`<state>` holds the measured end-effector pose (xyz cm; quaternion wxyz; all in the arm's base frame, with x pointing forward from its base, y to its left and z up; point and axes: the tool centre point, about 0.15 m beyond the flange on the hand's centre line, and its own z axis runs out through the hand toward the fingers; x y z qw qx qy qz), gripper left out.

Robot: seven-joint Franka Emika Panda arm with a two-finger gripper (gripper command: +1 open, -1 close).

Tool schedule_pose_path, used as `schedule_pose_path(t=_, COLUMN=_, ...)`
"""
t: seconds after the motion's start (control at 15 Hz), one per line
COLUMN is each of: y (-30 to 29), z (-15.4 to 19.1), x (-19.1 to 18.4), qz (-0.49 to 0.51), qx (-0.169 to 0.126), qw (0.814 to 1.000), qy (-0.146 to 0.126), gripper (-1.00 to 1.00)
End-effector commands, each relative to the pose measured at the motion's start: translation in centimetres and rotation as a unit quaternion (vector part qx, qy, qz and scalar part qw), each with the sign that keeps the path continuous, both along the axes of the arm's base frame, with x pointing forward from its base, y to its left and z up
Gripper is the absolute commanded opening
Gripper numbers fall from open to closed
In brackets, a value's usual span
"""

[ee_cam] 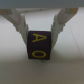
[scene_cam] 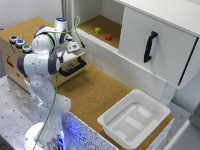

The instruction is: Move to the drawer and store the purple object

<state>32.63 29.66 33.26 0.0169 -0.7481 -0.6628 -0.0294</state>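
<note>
A purple object (ee_cam: 40,45), a dark purple cube with yellow letters, sits between my two pale fingers (ee_cam: 20,23) in the wrist view, touched on both sides. My gripper (ee_cam: 40,39) is shut on it. In the exterior view my gripper (scene_cam: 73,48) hangs over the wooden box at the exterior view's left, just above the drawer (scene_cam: 70,64) with its black bar handle (scene_cam: 73,67). The drawer front stands a little out from the box. The cube itself is hidden by the arm in the exterior view.
Three coloured buttons (scene_cam: 20,43) sit on top of the wooden box. A yellow block (scene_cam: 98,30) and a red block (scene_cam: 108,36) lie in the open cabinet recess. A white door with a vertical black handle (scene_cam: 150,46) and a white tray (scene_cam: 134,117) are at the exterior view's right.
</note>
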Motion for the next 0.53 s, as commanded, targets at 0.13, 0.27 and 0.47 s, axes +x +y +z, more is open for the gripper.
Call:
schedule_pose_path(t=0.13, y=-0.3, z=6.8, x=-1.2, qz=-0.063, qx=0.043, qw=0.996, qy=-0.055, gripper=1.0)
schedule_pose_path(t=0.27, y=-0.4, z=9.1, x=-1.3, qz=-0.098, qx=0.047, qw=0.993, qy=-0.037, gripper=1.0)
schedule_pose_path(t=0.47, y=-1.3, z=10.4, x=-1.5, qz=-0.179, qx=0.031, qw=0.983, qy=-0.006, gripper=1.0)
